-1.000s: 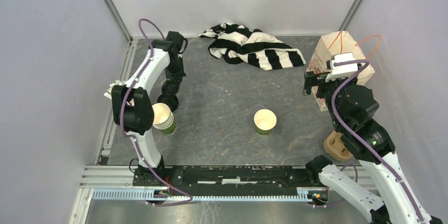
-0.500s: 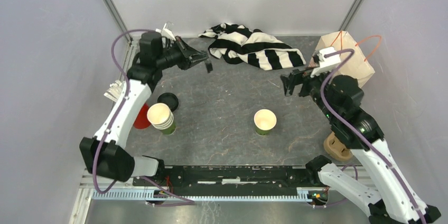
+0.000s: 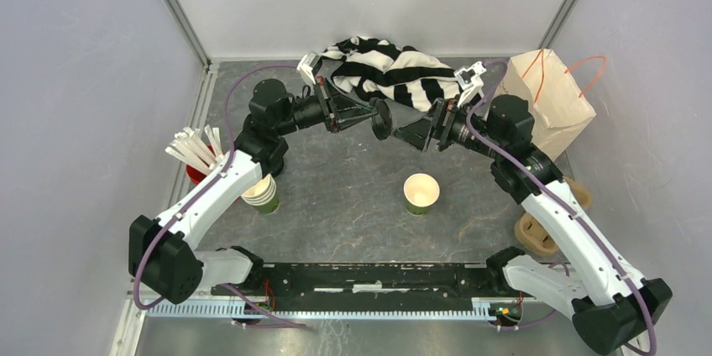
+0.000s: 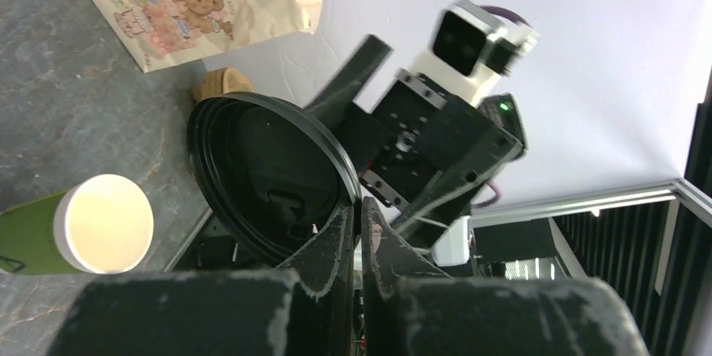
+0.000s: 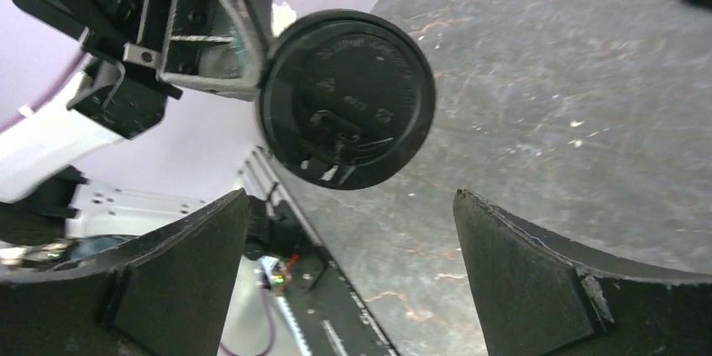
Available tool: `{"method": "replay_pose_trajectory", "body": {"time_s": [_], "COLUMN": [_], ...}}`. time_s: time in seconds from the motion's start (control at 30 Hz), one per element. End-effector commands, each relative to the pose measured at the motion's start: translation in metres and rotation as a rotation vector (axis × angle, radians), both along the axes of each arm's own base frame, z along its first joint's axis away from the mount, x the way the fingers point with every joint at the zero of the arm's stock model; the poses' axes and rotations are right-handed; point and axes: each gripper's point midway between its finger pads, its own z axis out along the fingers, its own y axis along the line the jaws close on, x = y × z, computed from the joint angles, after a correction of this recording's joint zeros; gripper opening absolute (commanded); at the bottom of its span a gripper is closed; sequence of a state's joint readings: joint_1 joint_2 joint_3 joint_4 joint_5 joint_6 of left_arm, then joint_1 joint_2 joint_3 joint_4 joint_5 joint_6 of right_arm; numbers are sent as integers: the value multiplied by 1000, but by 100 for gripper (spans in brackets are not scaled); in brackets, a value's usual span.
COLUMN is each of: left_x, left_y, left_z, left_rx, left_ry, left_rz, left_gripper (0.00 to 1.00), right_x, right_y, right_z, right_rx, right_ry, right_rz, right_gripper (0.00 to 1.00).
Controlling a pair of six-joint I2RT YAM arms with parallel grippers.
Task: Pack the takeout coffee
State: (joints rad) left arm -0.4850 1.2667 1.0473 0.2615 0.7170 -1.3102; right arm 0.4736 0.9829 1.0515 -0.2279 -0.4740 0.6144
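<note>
No lidded green cup shows in any view. My left gripper [image 3: 372,117] is shut on the rim of a loose black lid [image 3: 382,119] and holds it on edge in the air above the table's middle back. In the left wrist view the lid [image 4: 269,175] sits just past my closed fingertips [image 4: 346,226]. My right gripper [image 3: 413,133] is open and empty, facing the lid from the right, a short gap away. The right wrist view shows the lid [image 5: 346,110] ahead of the open gripper [image 5: 348,196]. A single lidless green cup [image 3: 421,193] stands below.
A stack of lidless green cups [image 3: 262,192] stands left, under my left arm. A striped cloth [image 3: 395,70] lies at the back. A paper bag [image 3: 550,100] stands back right, a brown cup carrier [image 3: 537,234] near right. White sticks in a red holder [image 3: 195,150] stand far left.
My left arm lifted the black lid from the left side and swung it to the middle. My right arm moved left, away from the paper bag, and now faces the lid.
</note>
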Motion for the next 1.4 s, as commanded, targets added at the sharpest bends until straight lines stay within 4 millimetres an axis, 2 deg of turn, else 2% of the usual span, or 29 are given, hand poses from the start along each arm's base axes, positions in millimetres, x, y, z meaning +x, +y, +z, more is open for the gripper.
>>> {"method": "replay_pose_trajectory", "body": {"time_s": [0.0, 0.2, 0.33, 0.57, 0.9, 1.23, 1.37], "left_x": [-27, -37, -42, -46, -45, -45, -45], "left_y": [0, -6, -14, -23, -27, -29, -29], "left_z": [31, 27, 24, 20, 14, 12, 11], "left_rx": [-84, -78, -72, -58, -32, -23, -19], "left_ry": [-62, -58, -49, -49, -39, -35, -32], "left_rz": [-70, -94, -119, -147, -163, -179, -178], "left_gripper": [2, 2, 2, 2, 2, 2, 2], "right_x": [-17, -15, -10, -4, -1, 0, -2], "right_y": [12, 15, 15, 14, 12, 14, 13], "right_z": [22, 12, 21, 18, 13, 12, 8], "right_rx": [228, 220, 220, 196, 183, 184, 181], "right_ry": [98, 125, 72, 60, 50, 42, 44], "right_rz": [137, 156, 142, 126, 100, 116, 115], "right_gripper": [98, 98, 98, 98, 91, 92, 87]}}
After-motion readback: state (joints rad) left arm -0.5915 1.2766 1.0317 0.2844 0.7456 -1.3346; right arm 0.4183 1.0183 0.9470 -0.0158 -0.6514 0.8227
